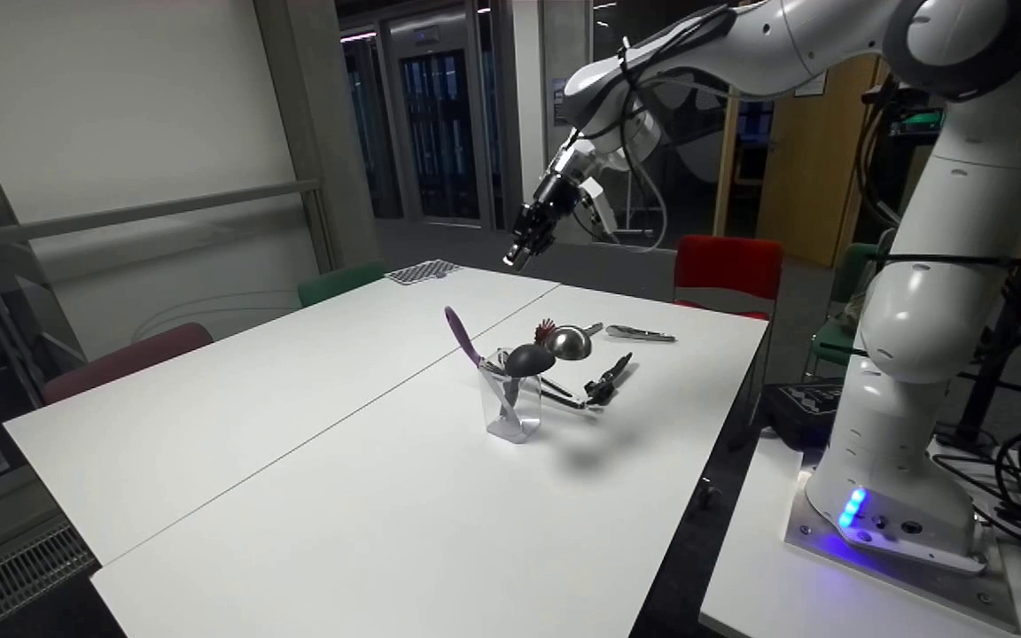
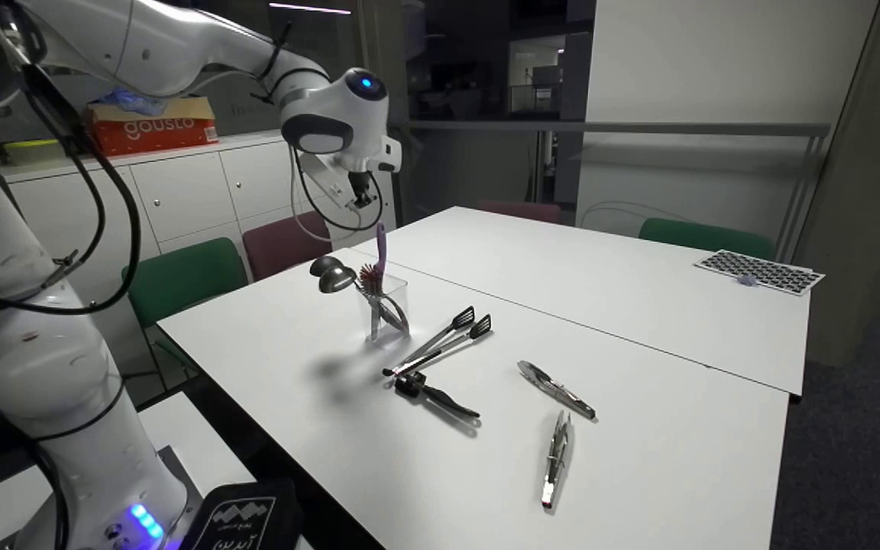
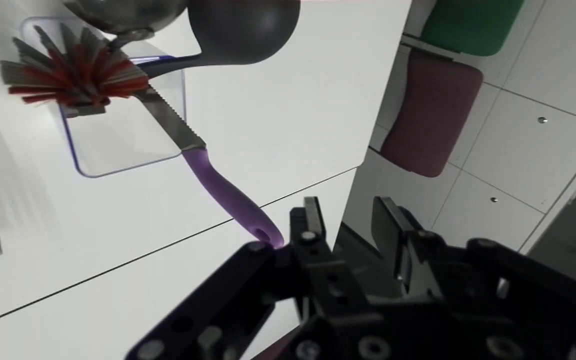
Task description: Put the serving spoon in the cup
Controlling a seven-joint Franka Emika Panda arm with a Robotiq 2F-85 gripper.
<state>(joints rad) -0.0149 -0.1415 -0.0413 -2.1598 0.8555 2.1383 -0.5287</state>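
Ana: Starting at the clear cup, where is the serving spoon?

Ben: In it, as far as I can judge. Its round silvery bowl overhangs the cup's rim; in the wrist view a red-and-grey bristled head in the same cup hides much of the handle.

Ana: And its long axis?

Ben: Slanted, bowl uppermost and outside the cup's rim, neck running inward and down. On the cup's opposite side, a purple handle leans out.

Ana: Farther off, the tool?

Ben: On the 1 arm, hanging roughly above the cup. Its 2 fingers stand apart with nothing between them, so released. From there, the spoon lies below, beyond the purple handle in the wrist view.

Ana: The coming move?

Ben: I judge the placing done, so probably a retreat upward, away from the cup. The purple handle points toward the tool and could snag.
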